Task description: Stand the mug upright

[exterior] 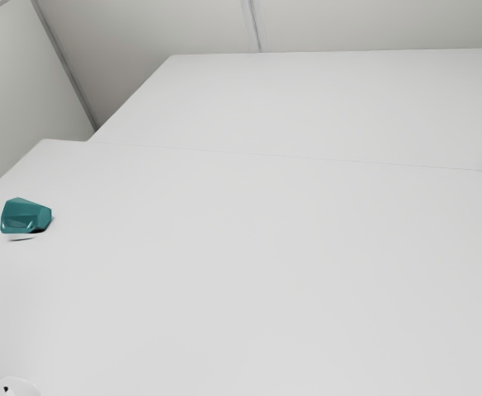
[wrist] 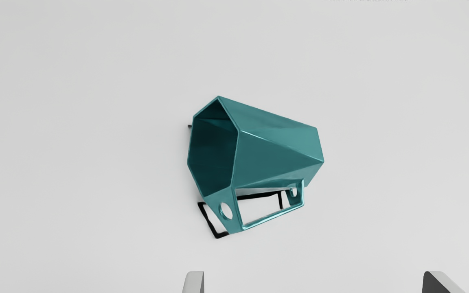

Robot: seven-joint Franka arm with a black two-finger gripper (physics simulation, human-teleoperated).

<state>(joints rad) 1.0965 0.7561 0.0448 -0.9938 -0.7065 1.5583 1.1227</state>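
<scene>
Fingers [wrist: 193, 283] apart, nothing between them, I see the mug [wrist: 277, 150] on its side on the bench [exterior: 266, 272]; gripping across its taper (or snagging the handle [wrist: 273, 216]) could, I judge, make it slip or roll away mid-turn.

The wrist view's bottom edge crops the pincer [wrist: 314, 281]. There the mug [wrist: 277, 152] hides its own base. A white part [exterior: 11, 388], cut off at the exterior view's bottom, is unidentifiable.
</scene>
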